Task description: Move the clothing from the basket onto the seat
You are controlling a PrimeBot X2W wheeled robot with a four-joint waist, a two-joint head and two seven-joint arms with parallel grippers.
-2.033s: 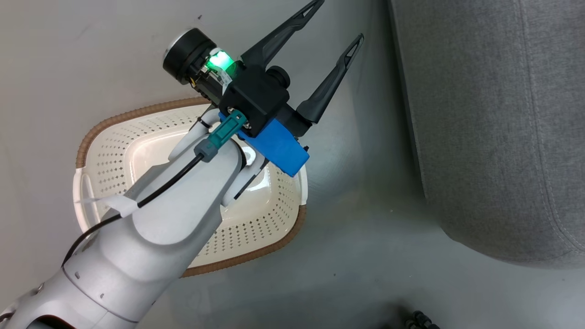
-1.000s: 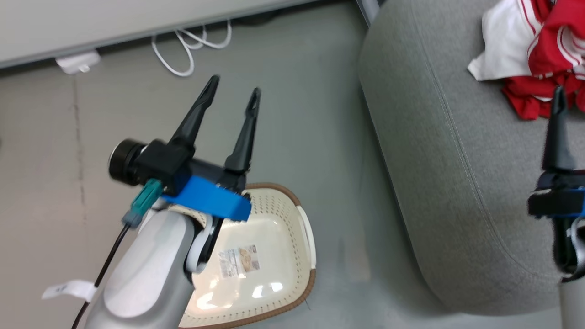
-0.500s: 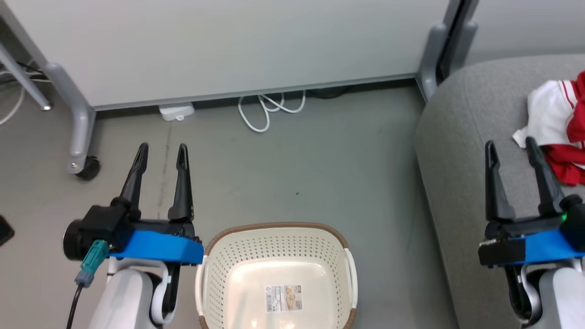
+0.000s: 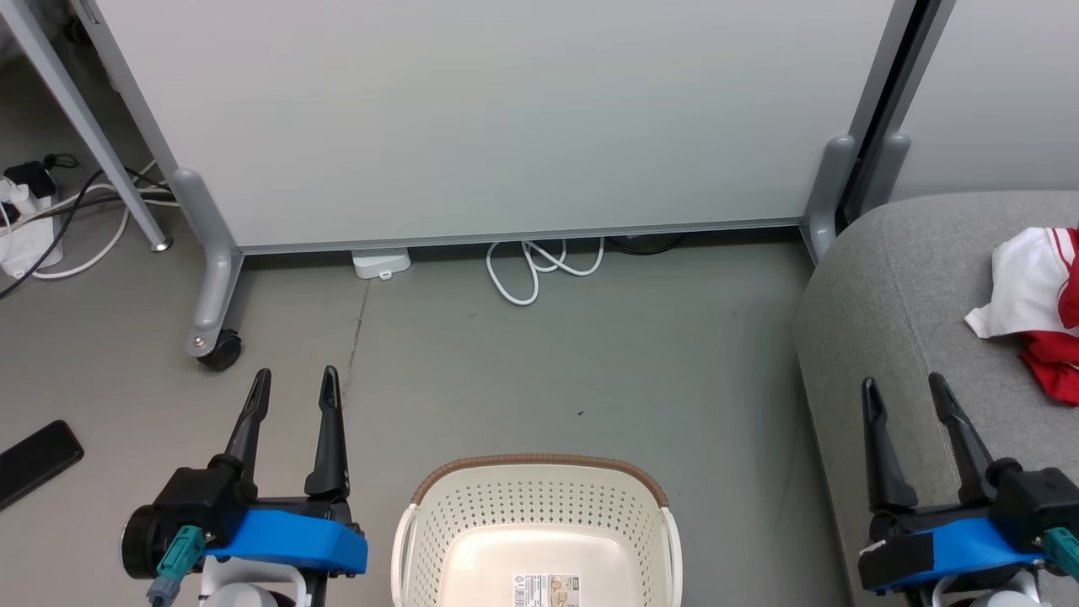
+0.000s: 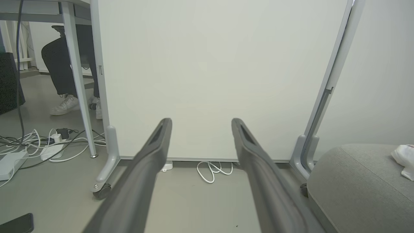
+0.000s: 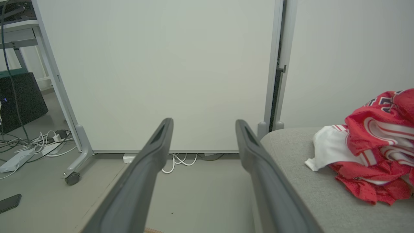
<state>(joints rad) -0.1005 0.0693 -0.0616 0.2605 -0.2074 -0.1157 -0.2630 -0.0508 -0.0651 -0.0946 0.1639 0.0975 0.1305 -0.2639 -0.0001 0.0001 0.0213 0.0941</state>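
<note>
The red and white clothing point(image 4: 1038, 312) lies in a heap on the grey seat point(image 4: 877, 287) at the right edge; the right wrist view shows the clothing point(image 6: 372, 145) bunched on the seat point(image 6: 300, 191). The cream basket point(image 4: 539, 527) with its brown rim stands on the floor at bottom centre, holding nothing but a label on its base. My left gripper point(image 4: 293, 381) is open to the left of the basket. My right gripper point(image 4: 904, 388) is open over the seat's front part, short of the clothing. Both hold nothing.
A white partition panel point(image 4: 506, 118) on castor feet point(image 4: 221, 350) stands behind the floor area. A white cable loop point(image 4: 539, 265) lies at its base. A dark phone point(image 4: 34, 459) lies on the floor at left. A person's legs point(image 5: 68, 74) show beyond a table leg.
The head camera has swung up and away from the basket to a forward view still tilted down at the floor. Both arms are still moving at either side, fingers forward and open.
</note>
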